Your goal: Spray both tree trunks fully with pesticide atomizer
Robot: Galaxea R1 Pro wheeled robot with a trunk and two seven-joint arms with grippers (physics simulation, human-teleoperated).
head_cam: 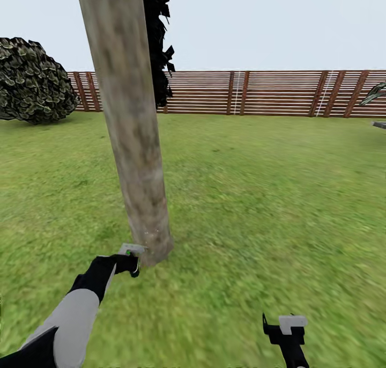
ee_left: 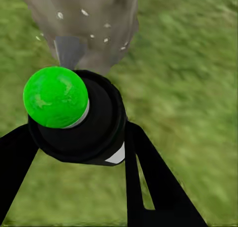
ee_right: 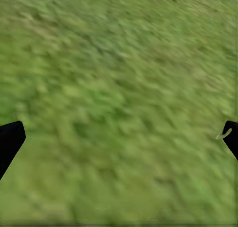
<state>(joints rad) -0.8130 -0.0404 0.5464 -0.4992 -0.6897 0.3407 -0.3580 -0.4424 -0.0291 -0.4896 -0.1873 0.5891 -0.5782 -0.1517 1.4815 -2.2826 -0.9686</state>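
One tree trunk [head_cam: 134, 142], thick and blotchy grey-brown, rises from the grass in the head view, leaning slightly left. At its base my left gripper [head_cam: 128, 263] is shut on the pesticide atomizer [head_cam: 131, 249], whose pale head touches or nearly touches the bark. In the left wrist view the atomizer [ee_left: 74, 117] shows a dark body with a bright green rounded part, held between my black fingers [ee_left: 153, 182]. Its grey head points at the trunk [ee_left: 99, 18], where small white specks dot the bark. My right gripper [head_cam: 287, 328] hangs open over bare grass [ee_right: 119, 113], far from the trunk.
A brown slatted fence [head_cam: 268, 92] closes off the lawn at the back. A dark leafy shrub [head_cam: 32, 81] stands at the far left, and a near-black conifer [head_cam: 159, 46] stands behind the trunk. Open grass stretches to the right of the tree.
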